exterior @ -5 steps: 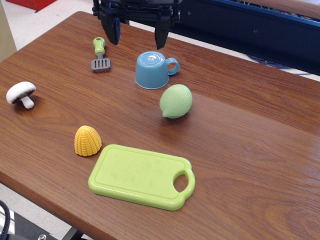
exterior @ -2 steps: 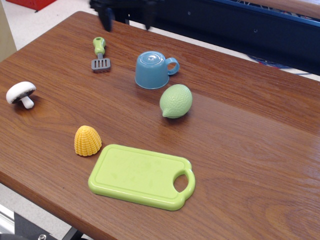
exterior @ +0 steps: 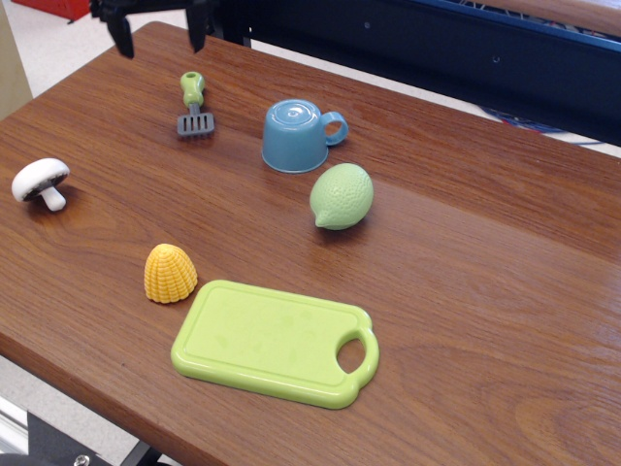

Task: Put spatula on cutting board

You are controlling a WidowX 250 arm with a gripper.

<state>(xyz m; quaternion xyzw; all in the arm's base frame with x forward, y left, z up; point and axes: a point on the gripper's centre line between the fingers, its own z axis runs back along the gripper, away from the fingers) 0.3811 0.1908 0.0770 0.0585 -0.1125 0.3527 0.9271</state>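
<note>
The spatula [exterior: 194, 107] lies on the wooden table at the back left, green handle pointing away, grey slotted blade toward me. The lime-green cutting board [exterior: 262, 340] lies flat near the front edge, handle hole at its right end, nothing on it. My gripper [exterior: 161, 41] hangs at the top left edge of the view, above and behind the spatula, a little to its left. Its two dark fingers [exterior: 124, 39] are spread apart and hold nothing. Only the fingers and the lower edge of its body show; the rest is cut off by the frame.
An upturned blue cup [exterior: 297, 134] stands right of the spatula. A green lime [exterior: 342, 195] lies in front of the cup. A yellow corn piece [exterior: 170, 274] sits just left of the board. A white mushroom [exterior: 40, 183] lies at the far left. A dark blue frame [exterior: 466, 49] runs behind the table.
My gripper has moved left and up, from above the cup's left side to the table's back left corner, past the spatula. Nothing on the table has moved.
</note>
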